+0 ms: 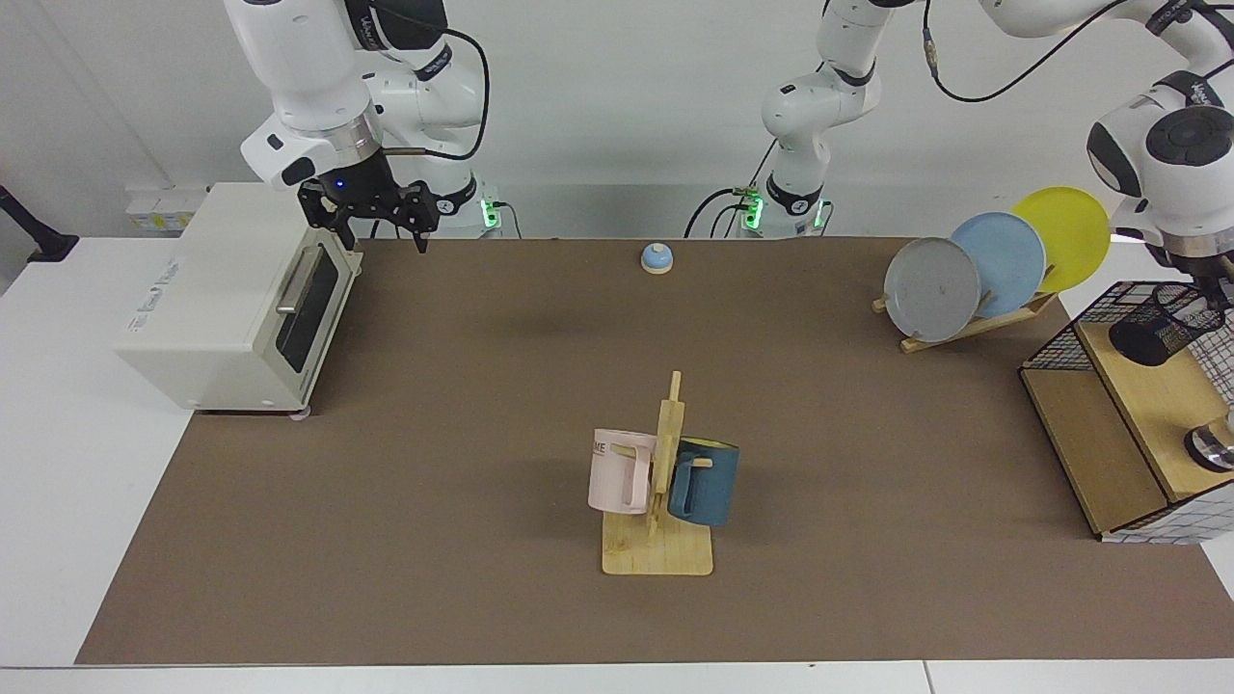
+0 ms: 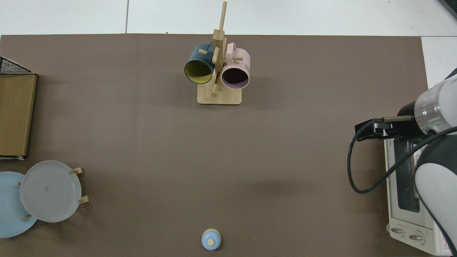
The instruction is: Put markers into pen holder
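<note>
The pen holder (image 1: 1160, 330), a small black mesh cup, is on the upper wooden shelf of the wire rack (image 1: 1097, 445) at the far right and looks slanted in the facing view. My left gripper (image 1: 1217, 287) hangs just above its rim, partly cut off by the picture's edge. No marker shows in either view. My right gripper (image 1: 380, 227) waits open and empty over the near corner of the white toaster oven (image 1: 231, 299). From above, that gripper (image 2: 369, 130) sits at the oven's edge.
A wooden mug tree (image 1: 665, 482) with a pink and a blue mug stands mid-table. A plate stand (image 1: 964, 280) with grey, blue and yellow plates is beside the rack. A small blue bell (image 1: 657, 257) sits near the arm bases.
</note>
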### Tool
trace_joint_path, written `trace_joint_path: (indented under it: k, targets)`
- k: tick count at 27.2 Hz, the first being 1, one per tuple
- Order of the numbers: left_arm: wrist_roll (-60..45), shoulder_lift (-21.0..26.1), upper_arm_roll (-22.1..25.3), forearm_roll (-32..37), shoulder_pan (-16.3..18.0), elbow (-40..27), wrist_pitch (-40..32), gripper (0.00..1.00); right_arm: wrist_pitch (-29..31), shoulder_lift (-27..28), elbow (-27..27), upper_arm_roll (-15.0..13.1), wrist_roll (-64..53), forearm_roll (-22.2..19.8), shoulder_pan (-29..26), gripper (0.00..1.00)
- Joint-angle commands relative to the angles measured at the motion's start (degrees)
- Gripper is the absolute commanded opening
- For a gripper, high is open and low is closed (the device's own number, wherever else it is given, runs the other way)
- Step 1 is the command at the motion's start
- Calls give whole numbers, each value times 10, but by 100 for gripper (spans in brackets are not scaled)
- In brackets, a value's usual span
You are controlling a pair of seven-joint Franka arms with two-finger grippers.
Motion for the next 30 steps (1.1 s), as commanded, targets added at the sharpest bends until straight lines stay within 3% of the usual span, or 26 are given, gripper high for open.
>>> trace_joint_path:
  k: [1, 13, 16, 18, 20, 30]
  targets:
    - [11, -12, 14, -49, -10, -11, -9, 0, 6, 5, 7, 6, -15, -1, -9, 100]
    - [15, -11, 18, -52, -10, -11, -9, 0, 6, 5, 7, 6, -15, -1, -9, 100]
    - [15, -9, 19, -51, -11, -9, -9, 14, 6, 5, 7, 6, -14, -1, -9, 100]
    - [15, -9, 19, -52, -11, -8, -9, 39, 6, 5, 7, 6, -15, -1, -9, 100]
    - [15, -8, 19, -52, -11, -6, -8, 52, 6, 5, 7, 6, -15, -1, -9, 100]
    - [15, -8, 19, -50, -11, 2, -9, 55, 6, 5, 7, 6, -15, -1, -9, 100]
